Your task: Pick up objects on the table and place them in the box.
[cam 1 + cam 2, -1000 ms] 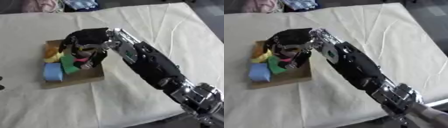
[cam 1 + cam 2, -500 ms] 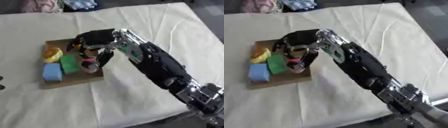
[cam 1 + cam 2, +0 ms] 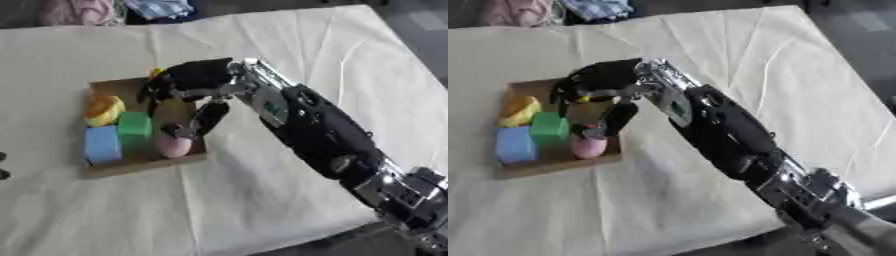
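A shallow brown box [image 3: 96, 171] lies on the left of the cloth-covered table. It holds a yellow object [image 3: 103, 110], a green cube [image 3: 134, 125], a blue block [image 3: 102, 145] and a pink rounded object [image 3: 173, 146] in its near right corner. My right hand [image 3: 197, 79] hovers over the box's far right part, open. Its fingers [image 3: 157, 92] droop toward the box floor, and its thumb [image 3: 208, 116] points down, its tip at the top of the pink object. A dark bit of my left hand [image 3: 3, 166] shows at the left edge.
A cream cloth [image 3: 289, 45] covers the table, which ends at the right and at the near side. Pink fabric [image 3: 74, 10] and blue fabric [image 3: 157, 7] lie beyond the far edge. My right arm [image 3: 315, 130] crosses the table's middle.
The pink object has left my right hand and now lies lower, on the box floor. The hand has spread open and stays over the box.
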Robot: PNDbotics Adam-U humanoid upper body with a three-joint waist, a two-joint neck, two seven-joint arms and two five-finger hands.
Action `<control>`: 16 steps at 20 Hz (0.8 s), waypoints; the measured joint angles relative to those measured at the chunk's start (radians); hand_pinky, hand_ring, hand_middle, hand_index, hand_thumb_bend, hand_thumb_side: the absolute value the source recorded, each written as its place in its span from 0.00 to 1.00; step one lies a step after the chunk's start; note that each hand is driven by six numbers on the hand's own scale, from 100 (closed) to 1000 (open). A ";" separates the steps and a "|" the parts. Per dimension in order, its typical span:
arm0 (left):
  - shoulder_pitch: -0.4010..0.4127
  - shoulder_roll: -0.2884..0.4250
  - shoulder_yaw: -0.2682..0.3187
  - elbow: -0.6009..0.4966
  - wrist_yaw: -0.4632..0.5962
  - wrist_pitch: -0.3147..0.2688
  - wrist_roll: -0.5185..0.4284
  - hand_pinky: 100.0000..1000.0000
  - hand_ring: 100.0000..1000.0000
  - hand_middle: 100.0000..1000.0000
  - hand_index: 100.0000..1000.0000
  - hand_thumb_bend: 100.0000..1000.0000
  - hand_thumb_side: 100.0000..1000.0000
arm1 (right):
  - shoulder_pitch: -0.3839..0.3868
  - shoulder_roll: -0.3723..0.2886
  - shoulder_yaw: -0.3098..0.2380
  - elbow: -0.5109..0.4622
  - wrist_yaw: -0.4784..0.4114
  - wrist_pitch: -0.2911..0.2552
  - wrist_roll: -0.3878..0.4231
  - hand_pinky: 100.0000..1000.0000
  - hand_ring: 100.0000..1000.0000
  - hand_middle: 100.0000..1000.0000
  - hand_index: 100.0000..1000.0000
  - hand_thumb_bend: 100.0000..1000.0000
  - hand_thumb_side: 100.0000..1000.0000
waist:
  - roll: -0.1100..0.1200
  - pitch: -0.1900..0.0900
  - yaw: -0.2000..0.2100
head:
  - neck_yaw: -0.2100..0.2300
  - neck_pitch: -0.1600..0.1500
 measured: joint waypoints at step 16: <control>0.000 -0.001 0.001 0.000 -0.001 0.004 0.003 0.72 0.49 0.56 0.81 0.00 0.65 | 0.010 -0.075 -0.183 -0.057 -0.305 0.032 0.032 0.90 0.81 0.83 0.82 0.00 0.11 | 0.000 0.000 -0.011 | 0.019 0.000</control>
